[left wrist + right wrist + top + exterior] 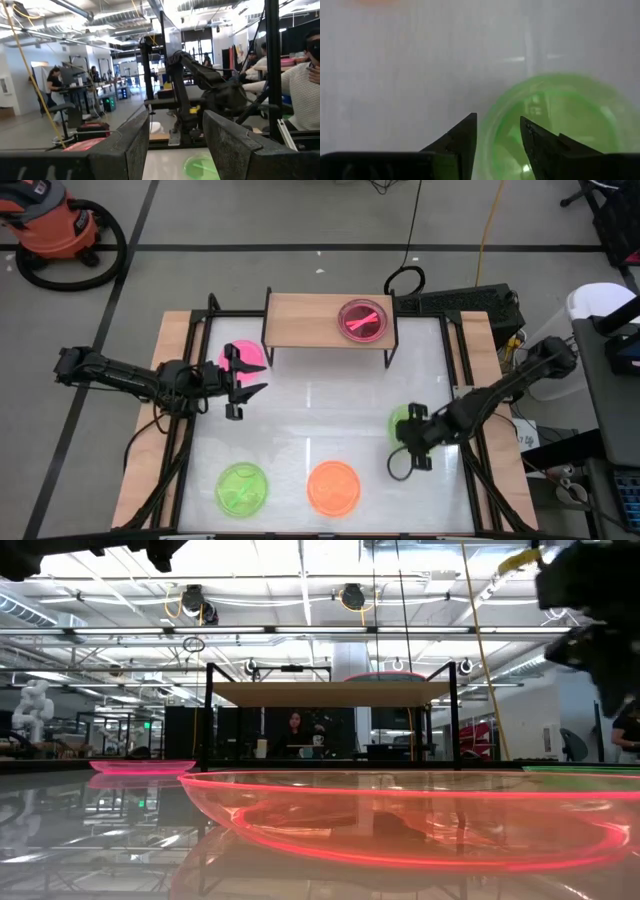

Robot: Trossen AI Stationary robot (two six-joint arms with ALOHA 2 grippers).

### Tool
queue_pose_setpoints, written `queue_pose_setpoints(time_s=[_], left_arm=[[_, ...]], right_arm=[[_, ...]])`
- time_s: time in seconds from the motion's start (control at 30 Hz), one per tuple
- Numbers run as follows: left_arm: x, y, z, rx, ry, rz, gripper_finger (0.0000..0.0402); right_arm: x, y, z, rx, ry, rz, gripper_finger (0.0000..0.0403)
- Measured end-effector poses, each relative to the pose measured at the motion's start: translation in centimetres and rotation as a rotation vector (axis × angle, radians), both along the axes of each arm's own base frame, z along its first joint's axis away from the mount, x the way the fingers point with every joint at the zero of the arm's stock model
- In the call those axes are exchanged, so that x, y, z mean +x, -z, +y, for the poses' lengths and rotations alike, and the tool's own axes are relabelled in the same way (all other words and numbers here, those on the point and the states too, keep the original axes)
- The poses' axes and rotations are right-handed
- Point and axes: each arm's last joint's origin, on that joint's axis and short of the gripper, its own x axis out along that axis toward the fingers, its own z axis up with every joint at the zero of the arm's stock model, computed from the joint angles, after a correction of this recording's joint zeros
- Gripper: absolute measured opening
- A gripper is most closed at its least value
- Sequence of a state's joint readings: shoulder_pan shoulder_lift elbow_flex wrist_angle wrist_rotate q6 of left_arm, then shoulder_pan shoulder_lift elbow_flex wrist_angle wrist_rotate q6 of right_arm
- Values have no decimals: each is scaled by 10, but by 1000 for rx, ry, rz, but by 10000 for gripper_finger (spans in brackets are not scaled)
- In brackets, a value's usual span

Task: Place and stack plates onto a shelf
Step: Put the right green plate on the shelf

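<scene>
While one pink plate (pixel 362 320) already sits on the shelf (pixel 305 318), four more lie on the bench (pixel 300 405) below it: a pink plate (pixel 250 356) just beside the shelf's left legs, a green plate (pixel 241 488), an orange plate (pixel 333 486), and a second green plate (pixel 402 420). Right pincer (pixel 409 436) reaches low over that second green plate, jaws narrowly apart around its near rim. Left pincer (pixel 242 382) hovers beside the pink plate, half open and empty.

Two dark matte-black jointed arms w/ black cables, each gripper w/ flat wedge-shaped black fingers (pixel 462 145).
</scene>
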State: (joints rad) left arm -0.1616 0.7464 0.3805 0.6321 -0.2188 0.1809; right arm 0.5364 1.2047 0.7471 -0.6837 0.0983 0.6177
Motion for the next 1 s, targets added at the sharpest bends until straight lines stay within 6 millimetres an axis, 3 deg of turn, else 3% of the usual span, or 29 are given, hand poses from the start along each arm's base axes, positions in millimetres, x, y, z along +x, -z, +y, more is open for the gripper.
queue_pose_setpoints(time_s=[0.3, 0.73, 1.0], left_arm=[[0, 0, 0, 1, 0, 2, 191], [0, 0, 0, 33, -9, 4, 191], [0, 0, 0, 17, -5, 4, 191]], right_arm=[[0, 20, 24, 40, 17, 100, 131], [2, 50, 27, -128, 29, 223, 127], [2, 50, 26, -128, 27, 225, 56]])
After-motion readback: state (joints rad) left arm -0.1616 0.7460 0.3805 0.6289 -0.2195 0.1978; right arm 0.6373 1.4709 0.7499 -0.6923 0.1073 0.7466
